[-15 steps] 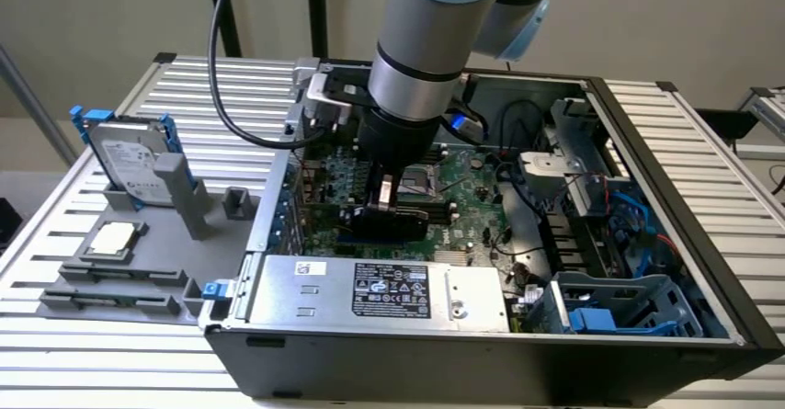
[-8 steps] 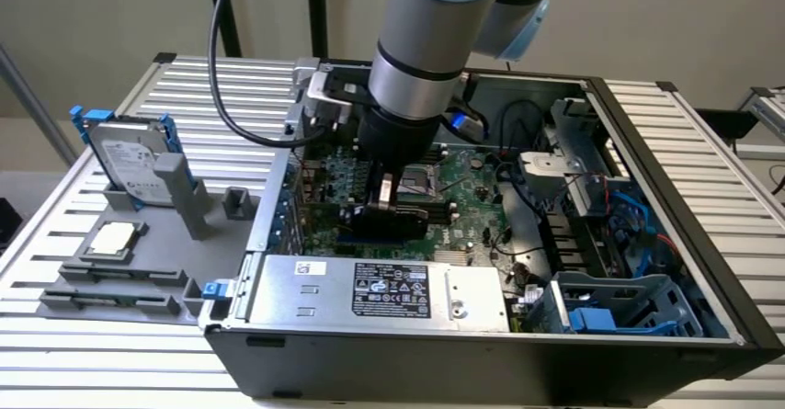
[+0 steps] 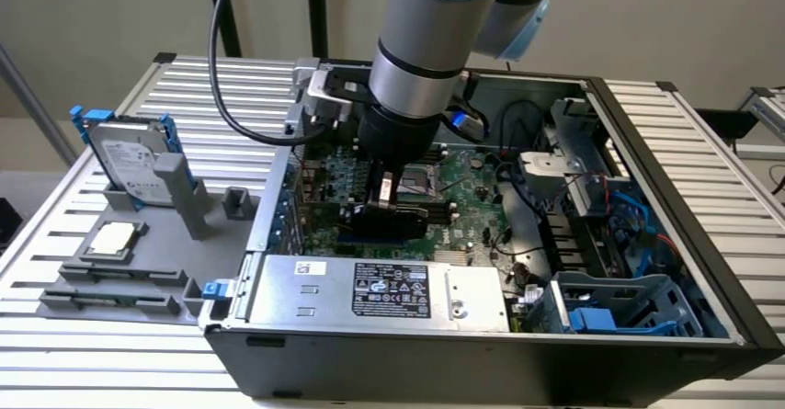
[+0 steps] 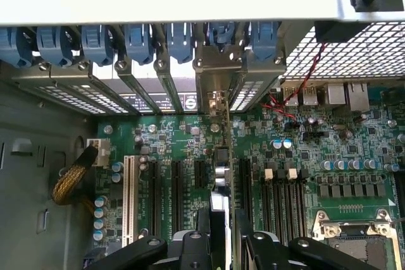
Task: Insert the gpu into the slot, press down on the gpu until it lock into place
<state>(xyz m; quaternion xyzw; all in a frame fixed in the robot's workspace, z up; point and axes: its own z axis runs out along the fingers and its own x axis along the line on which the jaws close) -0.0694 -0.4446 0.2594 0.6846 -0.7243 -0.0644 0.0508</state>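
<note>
In the exterior view the gpu (image 3: 395, 218), a small black card, stands on edge low over the green motherboard (image 3: 472, 202) inside the open case. My gripper (image 3: 385, 196) is shut on its upper edge. A short piece of the blue slot (image 3: 352, 240) shows just under the card's end on the exterior view's left. In the wrist view I look down the gpu (image 4: 226, 156) edge-on, with its metal bracket (image 4: 218, 102) against the case's rear wall. The gripper (image 4: 221, 245) has one black finger on each side of it. The card hides the slot beneath it.
The silver power-supply box (image 3: 381, 289) sits in front of the board, and a blue drive cage (image 3: 613, 310) and cables lie at the exterior view's right. A hard drive (image 3: 129, 161) stands on the grey fixture outside. Blue bracket clips (image 4: 139, 39), a white slot (image 4: 131, 197) and black slots (image 4: 155, 197) flank the card.
</note>
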